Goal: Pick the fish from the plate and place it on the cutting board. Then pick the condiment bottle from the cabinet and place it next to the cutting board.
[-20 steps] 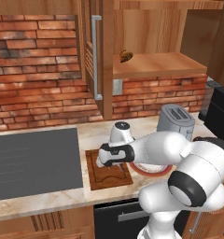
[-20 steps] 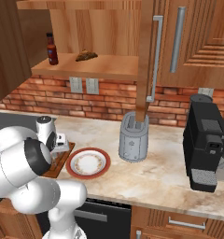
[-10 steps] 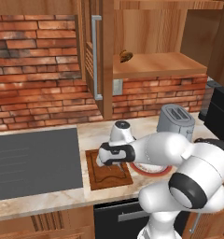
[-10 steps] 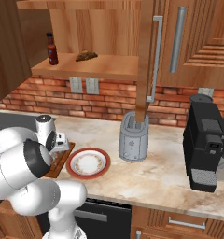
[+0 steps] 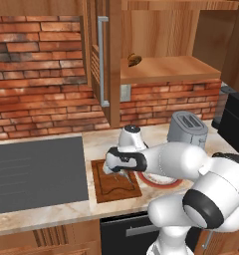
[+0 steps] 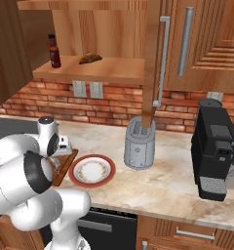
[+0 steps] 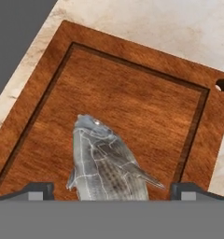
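Observation:
The silver-grey fish (image 7: 102, 163) lies flat on the dark brown cutting board (image 7: 132, 98), head pointing away from the hand. My gripper (image 7: 111, 190) hovers just over it, open, with its fingertips (image 7: 39, 189) standing clear of the fish on both sides. From the base, the gripper (image 5: 119, 172) hangs low over the board (image 5: 111, 188), left of the red-rimmed plate (image 6: 76, 177). The condiment bottle (image 6: 53, 51) stands upright at the left end of the open cabinet's shelf (image 6: 114, 73).
A grey stovetop (image 5: 37, 172) lies left of the board. A silver toaster (image 6: 139, 149) stands behind the plate and a black coffee machine (image 6: 215, 156) sits far right. A brown lump (image 6: 89, 58) rests on the shelf. The cabinet door (image 5: 102, 60) hangs open above the counter.
The fingers have spread slightly wider around the fish. The arm has risen a little over the cutting board.

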Controlling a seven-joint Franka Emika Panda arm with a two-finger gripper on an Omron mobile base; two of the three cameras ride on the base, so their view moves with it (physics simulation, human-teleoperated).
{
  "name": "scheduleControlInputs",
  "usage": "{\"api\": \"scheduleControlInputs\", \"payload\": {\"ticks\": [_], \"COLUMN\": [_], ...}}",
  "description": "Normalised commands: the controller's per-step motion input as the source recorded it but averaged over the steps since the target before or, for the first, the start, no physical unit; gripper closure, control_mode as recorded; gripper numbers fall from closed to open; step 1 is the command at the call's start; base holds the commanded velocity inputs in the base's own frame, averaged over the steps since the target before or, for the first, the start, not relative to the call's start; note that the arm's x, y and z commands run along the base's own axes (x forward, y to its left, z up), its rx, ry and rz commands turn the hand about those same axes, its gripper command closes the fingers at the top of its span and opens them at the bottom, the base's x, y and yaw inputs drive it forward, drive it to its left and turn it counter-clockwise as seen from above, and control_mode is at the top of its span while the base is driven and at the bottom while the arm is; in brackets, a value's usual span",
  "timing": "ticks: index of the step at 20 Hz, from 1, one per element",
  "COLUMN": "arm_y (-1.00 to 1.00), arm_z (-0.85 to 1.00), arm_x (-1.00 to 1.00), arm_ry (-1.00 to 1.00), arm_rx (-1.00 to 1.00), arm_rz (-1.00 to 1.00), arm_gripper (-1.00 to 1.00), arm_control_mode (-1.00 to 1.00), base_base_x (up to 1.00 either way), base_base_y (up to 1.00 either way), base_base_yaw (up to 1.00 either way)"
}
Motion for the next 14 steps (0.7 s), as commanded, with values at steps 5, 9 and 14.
{"api": "scheduleControlInputs", "payload": {"ticks": [5,9,14], "arm_y": [-0.07,-0.14,-0.12], "arm_z": [0.21,0.25,0.2], "arm_x": [-0.02,-0.04,-0.09], "arm_ry": [0.0,0.0,0.0], "arm_rx": [0.01,0.02,0.0], "arm_rz": [0.0,0.0,0.0], "arm_gripper": [-1.0,-1.0,-1.0], "arm_control_mode": [-1.0,-1.0,-1.0], "base_base_x": [0.0,0.0,0.0], "base_base_y": [0.0,0.0,0.0], "base_base_yaw": [0.0,0.0,0.0]}}
